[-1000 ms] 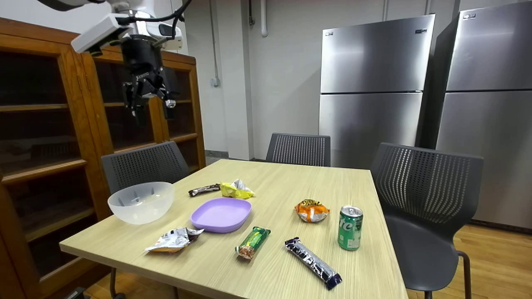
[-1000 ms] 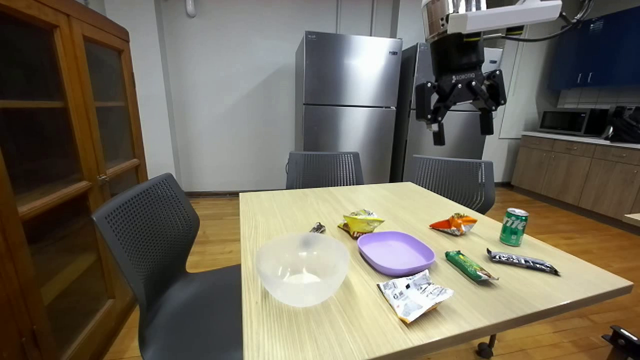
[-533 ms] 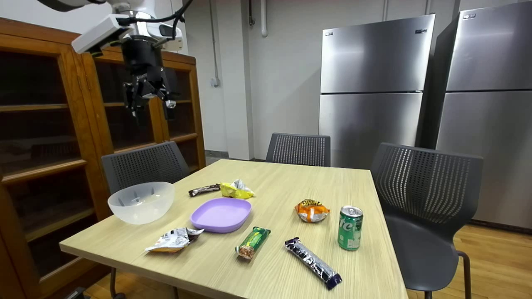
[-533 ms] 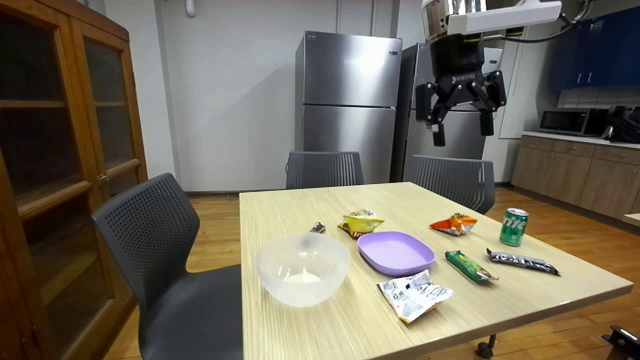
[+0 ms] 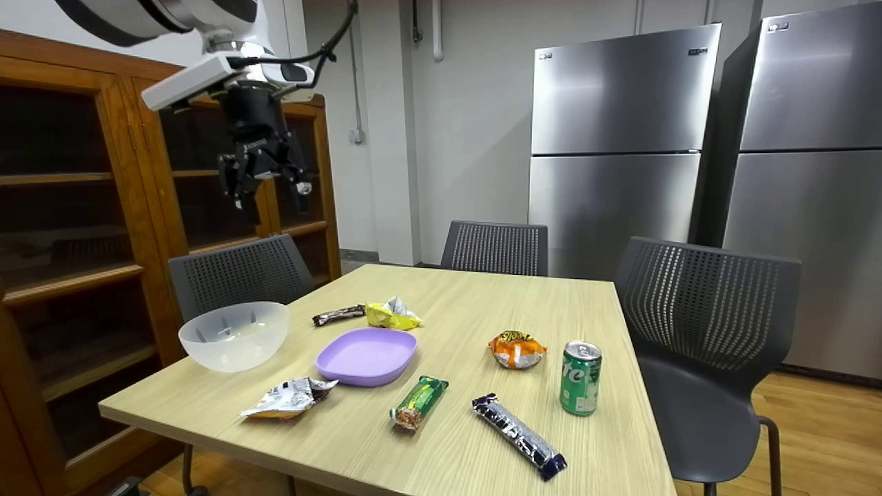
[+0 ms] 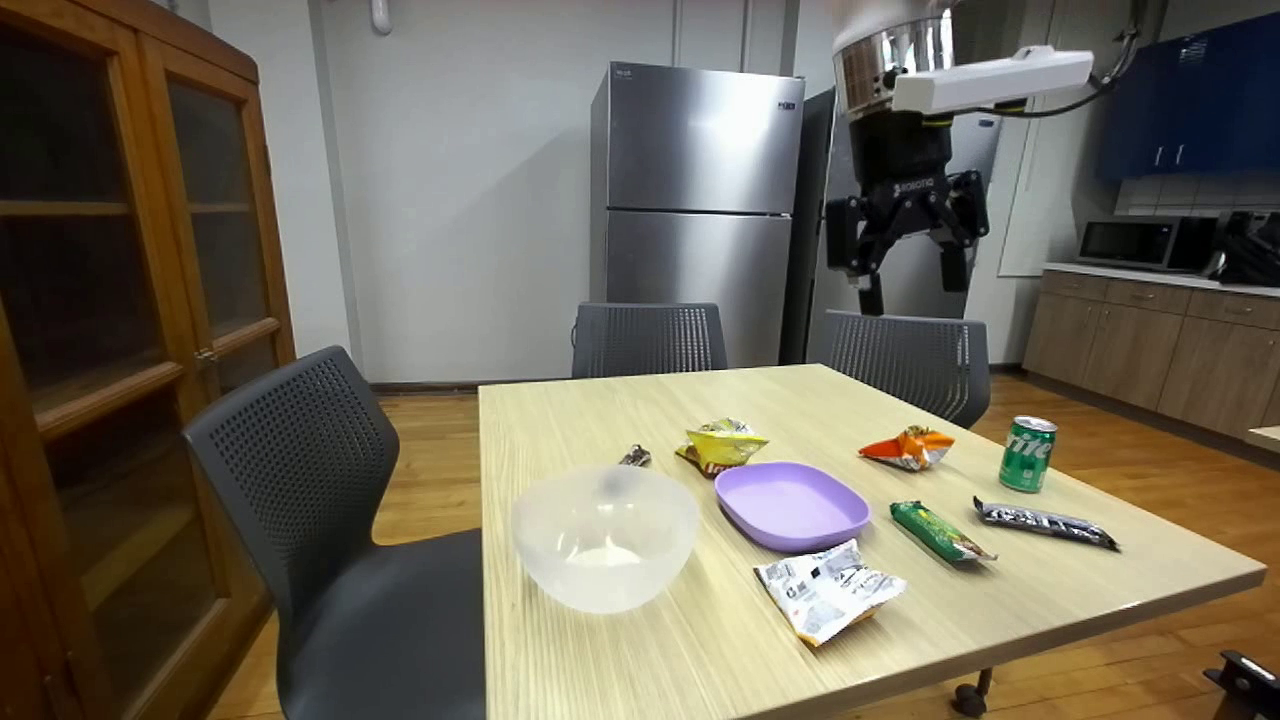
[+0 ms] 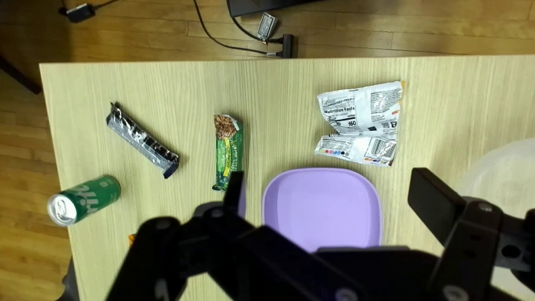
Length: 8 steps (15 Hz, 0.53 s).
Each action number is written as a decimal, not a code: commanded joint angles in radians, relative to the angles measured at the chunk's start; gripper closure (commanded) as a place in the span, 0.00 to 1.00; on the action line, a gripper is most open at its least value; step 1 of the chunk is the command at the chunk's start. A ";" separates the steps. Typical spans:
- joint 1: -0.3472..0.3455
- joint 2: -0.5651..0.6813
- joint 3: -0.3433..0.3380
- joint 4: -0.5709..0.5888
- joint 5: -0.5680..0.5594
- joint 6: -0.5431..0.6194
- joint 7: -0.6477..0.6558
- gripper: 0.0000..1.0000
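Zero picks made, as we read it: the gripper (image 6: 913, 285) holds nothing, its two fingers (image 7: 434, 205) are spread wide apart, and neither touches anything. Every snack we can make out lies right on the pale wooden table (image 5: 475, 296), so by our reckoning contact, grip and lift are all not yet done.

Closest thing to the jaws seems to be the purple plate (image 7: 322, 209). It sits flat on the table, and in the wrist view it's framed between the fingers but well below them (looks nicely lined up from there, though the exterior views don't let us swear to it). Around it we've got the white snack bag (image 7: 363, 125) just beside one corner, the green-wrapped bar (image 7: 229, 152) near one side and the frosted bowl (image 5: 234, 337) over on the opposite side. The yellow packet (image 5: 393, 315) and the brown bar (image 5: 339, 315) lie past the plate in an exterior view, while the orange packet (image 5: 517, 350), the silver-and-dark bar (image 5: 518, 435) and the upright green can (image 5: 581, 379) are further off toward another edge.

Pose-wise, the arm (image 6: 895, 65) comes in from the top in both exterior views. The gripper hangs high above the table, fingers pointing down with maybe a slight tilt, well apart from everything below.
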 commanded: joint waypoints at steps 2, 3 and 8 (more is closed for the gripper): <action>0.027 0.138 -0.020 0.032 -0.085 0.117 -0.175 0.00; 0.029 0.159 -0.023 0.031 -0.100 0.146 -0.215 0.00; 0.041 0.232 -0.037 0.027 -0.124 0.258 -0.438 0.00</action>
